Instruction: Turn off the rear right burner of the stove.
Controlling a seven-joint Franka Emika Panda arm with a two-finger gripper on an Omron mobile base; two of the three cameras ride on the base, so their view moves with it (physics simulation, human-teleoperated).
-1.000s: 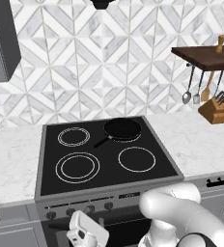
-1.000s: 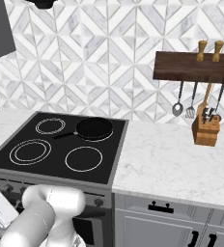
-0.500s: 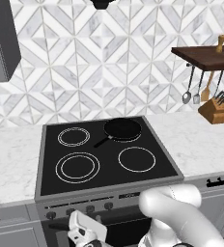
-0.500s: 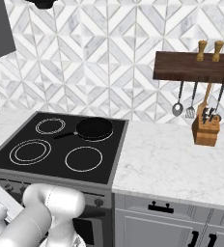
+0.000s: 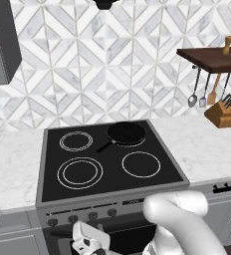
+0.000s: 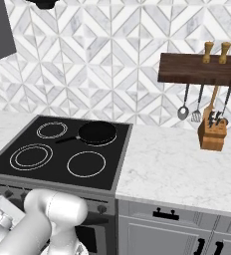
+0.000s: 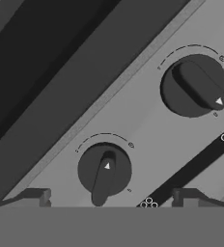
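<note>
Between the spread, empty tips of the gripper [image 7: 109,198]: one round dark knob [image 7: 104,171] on the matte grey panel of the stove [image 5: 137,201]; a second knob [image 7: 195,85] farther off. Gripper now lower against the panel than a second ago. Beyond it, up on the glossy black glass: rear right burner [image 5: 127,133], under a black skillet [image 5: 125,134].

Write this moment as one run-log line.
phase: approach | gripper: open, before knob | skillet: on rear right burner | stove

A skillet [image 5: 126,133] is sitting on the stove's [image 5: 152,185] rear right burner [image 6: 98,133], while a knife block [image 5: 220,113] is standing on the counter [image 6: 187,169] to the right, beneath a shelf [image 6: 199,68].
</note>
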